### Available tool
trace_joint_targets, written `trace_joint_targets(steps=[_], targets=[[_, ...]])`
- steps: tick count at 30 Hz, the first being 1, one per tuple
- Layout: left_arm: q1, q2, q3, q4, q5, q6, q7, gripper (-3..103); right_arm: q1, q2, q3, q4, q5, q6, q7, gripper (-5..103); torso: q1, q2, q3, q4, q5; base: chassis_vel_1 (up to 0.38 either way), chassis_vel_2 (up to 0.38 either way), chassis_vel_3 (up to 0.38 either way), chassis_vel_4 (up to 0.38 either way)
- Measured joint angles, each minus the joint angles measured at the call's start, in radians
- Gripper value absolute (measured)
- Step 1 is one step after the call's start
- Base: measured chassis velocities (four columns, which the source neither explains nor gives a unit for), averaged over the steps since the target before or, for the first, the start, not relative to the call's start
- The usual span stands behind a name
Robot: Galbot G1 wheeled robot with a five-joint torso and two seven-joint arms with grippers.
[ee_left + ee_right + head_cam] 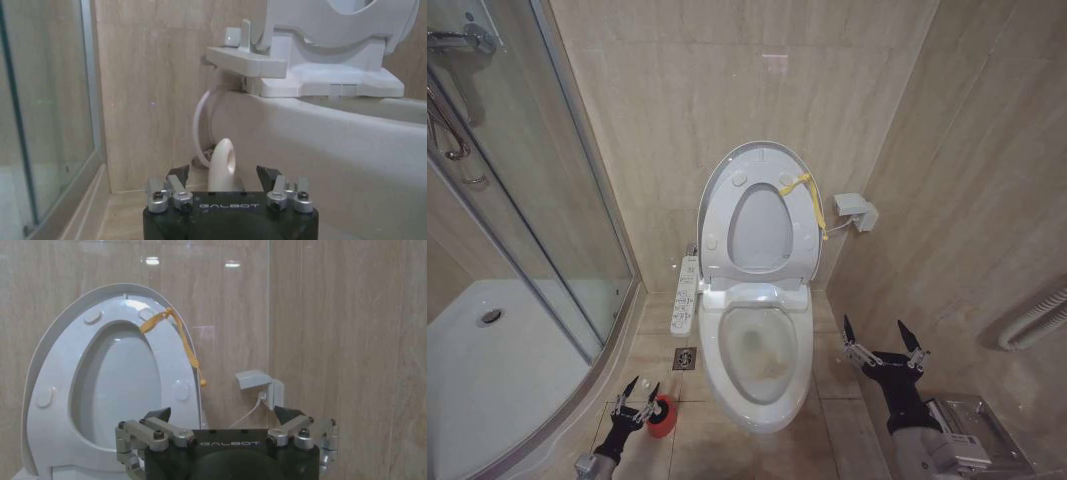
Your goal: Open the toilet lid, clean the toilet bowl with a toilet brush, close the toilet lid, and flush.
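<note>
Reads "GALBOT" in pale letters on the black body of the left claw (230, 176), seen from the left wrist. Same word on the right claw (227, 416).

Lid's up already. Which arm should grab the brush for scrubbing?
Left. The left claw sits open at the red holder, straddling the toilet brush handle. The right claw hangs open on the far side of the toilet bowl.
</note>
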Motion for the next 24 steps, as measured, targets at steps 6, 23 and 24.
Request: trace_joint_targets(steps=[6, 23, 24], targets=[[-0.026, -0.004, 0.002, 0.035, -0.024, 0.012, 0.004, 72, 0.000, 0.000, 0.000, 0.000, 0.000, 0.000, 0.000, 100, 0.000, 0.000, 0.000, 0.0001, 0.0001, 0.000, 0.000, 0.000, 0.000], [-0.021, -0.010, -0.008, 0.056, -0.025, -0.011, 0.050, 22, 0.000, 0.000, 0.000, 0.000, 0.000, 0.000, 0.000, 100, 0.000, 0.000, 0.000, 0.0001, 0.0002, 0.000, 0.000, 0.000, 0.000], [-0.021, -0.010, -0.008, 0.056, -0.025, -0.011, 0.050, 22, 0.000, 0.000, 0.000, 0.000, 0.000, 0.000, 0.000, 100, 0.000, 0.000, 0.000, 0.0001, 0.0002, 0.000, 0.000, 0.000, 0.000]])
